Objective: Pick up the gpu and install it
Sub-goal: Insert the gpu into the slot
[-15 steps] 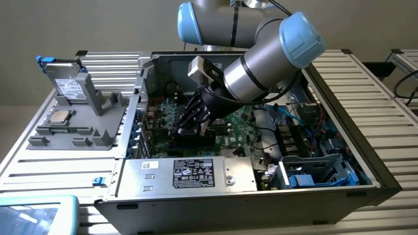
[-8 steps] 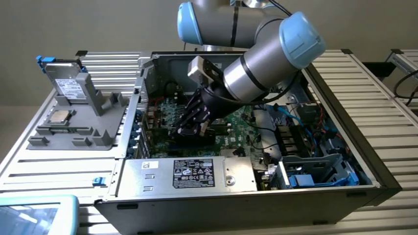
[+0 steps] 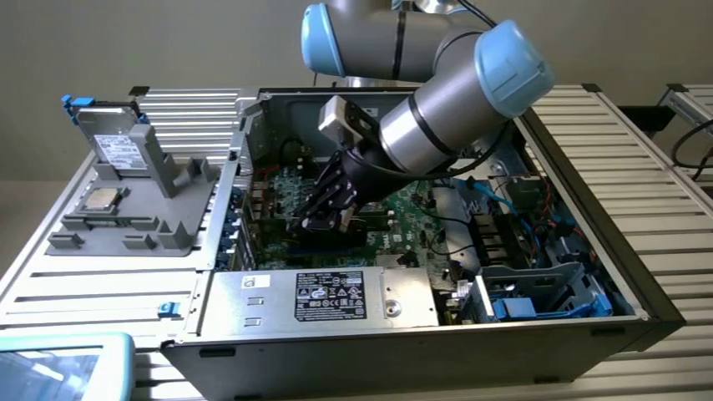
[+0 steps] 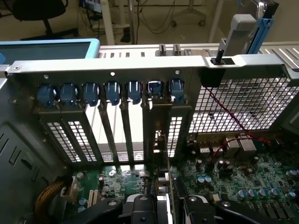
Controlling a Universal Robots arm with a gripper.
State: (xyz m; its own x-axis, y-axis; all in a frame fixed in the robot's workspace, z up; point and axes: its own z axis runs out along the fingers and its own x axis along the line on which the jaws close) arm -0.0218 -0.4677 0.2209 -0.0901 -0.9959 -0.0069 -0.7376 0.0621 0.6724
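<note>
The open computer case lies on its side with the green motherboard facing up. My gripper reaches down into it from the arm above. In the wrist view the gripper is shut on the gpu, which is seen edge-on between the black fingers. The card stands upright over the motherboard. Its silver end bracket runs up against the rear slot openings, just below the row of blue clips. Whether its lower edge sits in a slot is hidden.
A power supply lies at the case's near side and a blue drive cage toward the exterior view's right. Outside the case, a grey fixture holds a silver drive and a processor. A blue-rimmed screen is at the near corner.
</note>
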